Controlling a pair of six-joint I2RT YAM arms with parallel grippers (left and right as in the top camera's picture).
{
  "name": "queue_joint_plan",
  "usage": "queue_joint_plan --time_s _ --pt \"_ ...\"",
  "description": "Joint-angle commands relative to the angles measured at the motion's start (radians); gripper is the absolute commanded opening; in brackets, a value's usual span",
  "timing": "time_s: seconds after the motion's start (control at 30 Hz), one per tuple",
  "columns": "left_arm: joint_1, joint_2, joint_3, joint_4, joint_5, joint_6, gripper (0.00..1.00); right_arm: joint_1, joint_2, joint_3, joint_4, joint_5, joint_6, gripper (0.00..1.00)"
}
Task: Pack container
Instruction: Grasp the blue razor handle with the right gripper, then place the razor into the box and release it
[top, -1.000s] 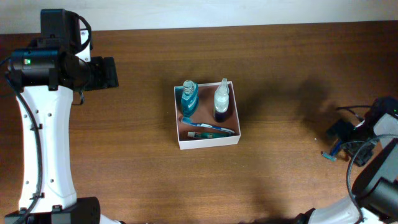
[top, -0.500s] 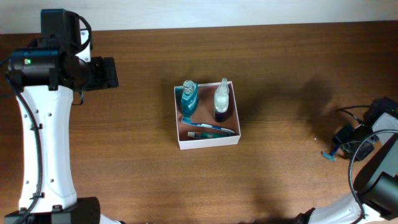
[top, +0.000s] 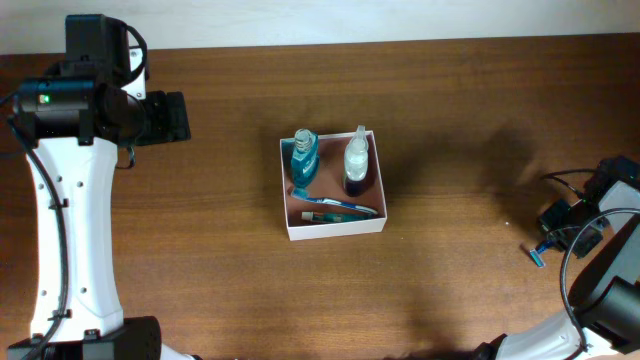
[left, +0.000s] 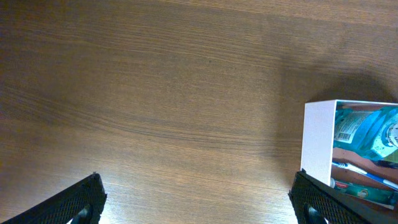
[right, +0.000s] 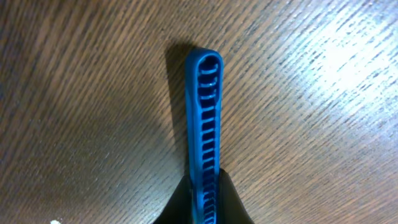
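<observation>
At ten o'clock from the container (top: 335, 229), well apart from it, the left gripper (top: 178, 117) hangs over bare tabletop (top: 200, 250) with its jaws spread wide. The container sits mid-tabletop; inside, a blue bottle (top: 304, 157) stands in the eleven o'clock corner, a clear bottle (top: 356, 160) in the one o'clock corner, and a toothbrush (top: 335, 203) lies toward six o'clock. Far off at three o'clock, the right gripper (top: 546, 242) is clamped on a blue ribbed handle (right: 204, 106) just above the wood.

The right tool (right: 205, 208) hides the lower end of the blue strip (right: 204, 112)
</observation>
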Motion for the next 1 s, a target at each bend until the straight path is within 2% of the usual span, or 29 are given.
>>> queue_joint_plan --time_s 0.0,0.23,0.47,0.57,0.73,0.97 --pt "0.003 0.007 -0.003 0.0 0.011 0.005 0.96 0.007 0.043 -0.011 0.019 -0.083 0.002 0.04" --pt "0.002 0.007 -0.003 0.001 0.011 0.005 0.96 0.035 0.019 0.038 -0.035 -0.116 0.002 0.04" --pt "0.002 0.007 -0.003 0.003 0.011 0.005 0.96 0.267 -0.2 0.151 -0.094 -0.124 -0.09 0.04" --pt "0.002 0.007 -0.003 0.003 0.011 0.005 0.96 0.407 -0.321 0.192 -0.095 -0.15 -0.202 0.04" --pt "0.002 0.007 -0.003 0.003 0.011 0.005 0.96 0.714 -0.473 0.265 -0.072 -0.122 -0.476 0.04" --pt "0.003 0.007 -0.003 0.003 0.011 0.005 0.96 1.049 -0.469 0.27 -0.06 -0.1 -0.85 0.04"
